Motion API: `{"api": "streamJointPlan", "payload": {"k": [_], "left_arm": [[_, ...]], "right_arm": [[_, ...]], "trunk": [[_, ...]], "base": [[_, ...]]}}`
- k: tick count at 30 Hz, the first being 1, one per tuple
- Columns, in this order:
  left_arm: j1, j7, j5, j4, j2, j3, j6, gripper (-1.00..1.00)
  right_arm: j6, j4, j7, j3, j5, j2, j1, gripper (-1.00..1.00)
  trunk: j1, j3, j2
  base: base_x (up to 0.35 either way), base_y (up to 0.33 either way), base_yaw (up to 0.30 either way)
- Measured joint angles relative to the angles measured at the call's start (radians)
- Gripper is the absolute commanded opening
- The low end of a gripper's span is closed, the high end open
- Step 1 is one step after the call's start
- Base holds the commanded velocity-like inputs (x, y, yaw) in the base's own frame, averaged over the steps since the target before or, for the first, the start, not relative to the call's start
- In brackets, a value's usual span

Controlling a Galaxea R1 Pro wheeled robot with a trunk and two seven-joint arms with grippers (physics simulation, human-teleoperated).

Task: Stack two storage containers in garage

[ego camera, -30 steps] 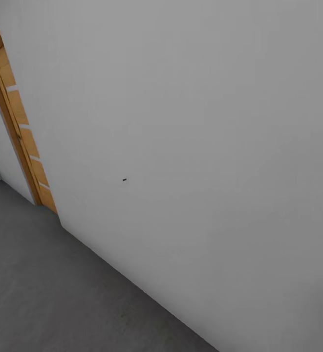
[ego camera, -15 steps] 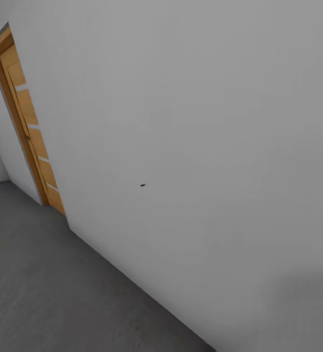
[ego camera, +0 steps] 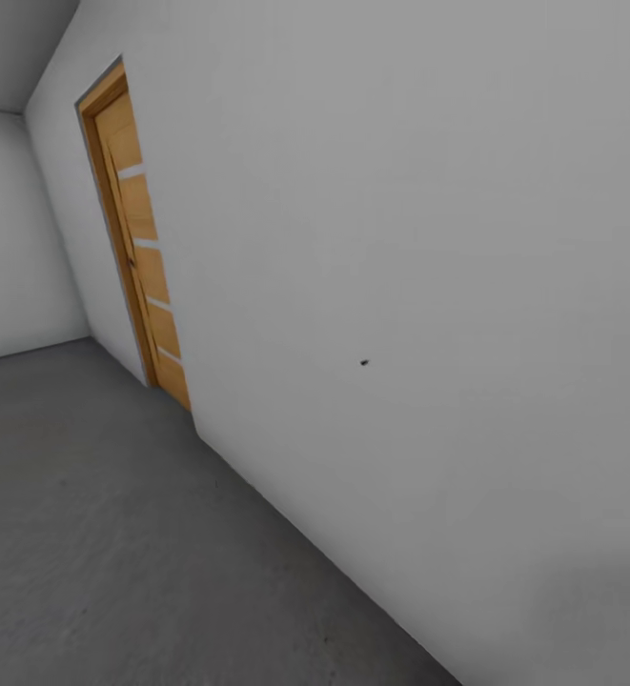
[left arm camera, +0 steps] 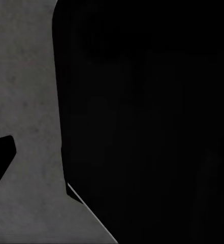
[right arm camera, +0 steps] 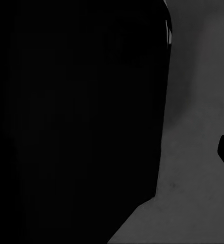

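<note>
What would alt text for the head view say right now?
A plain pale grey-white wall runs diagonally across the frame, meeting a dark grey concrete floor. A closed orange wooden door with pale horizontal stripes sits in the wall at upper left.

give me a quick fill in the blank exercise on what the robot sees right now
1. The floor in the head view is dark ___ concrete.
2. The door is made of ___ crossed by pale horizontal stripes.
3. The door is set in the pale wall and stands ___.
4. The small dark speck sits on the ___.

Missing words: grey; wood; shut; wall
</note>
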Motion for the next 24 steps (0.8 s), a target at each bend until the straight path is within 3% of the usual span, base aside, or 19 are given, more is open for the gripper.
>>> {"api": "streamJointPlan", "payload": {"k": [7,24], "left_arm": [[0.0,0.0,0.0,0.0,0.0,0.0,0.0,1.0],[0.0,0.001,-0.001,0.0,0.0,0.0,0.0,1.0]], "right_arm": [[0.0,0.0,0.0,0.0,0.0,0.0,0.0,1.0],[0.0,0.0,0.001,0.0,0.0,0.0,0.0,1.0]], "trunk": [[0.0,-0.002,0.0],[0.0,-0.003,0.0]], "base": [[0.0,0.315,0.183],[0.058,0.318,0.01]]}}
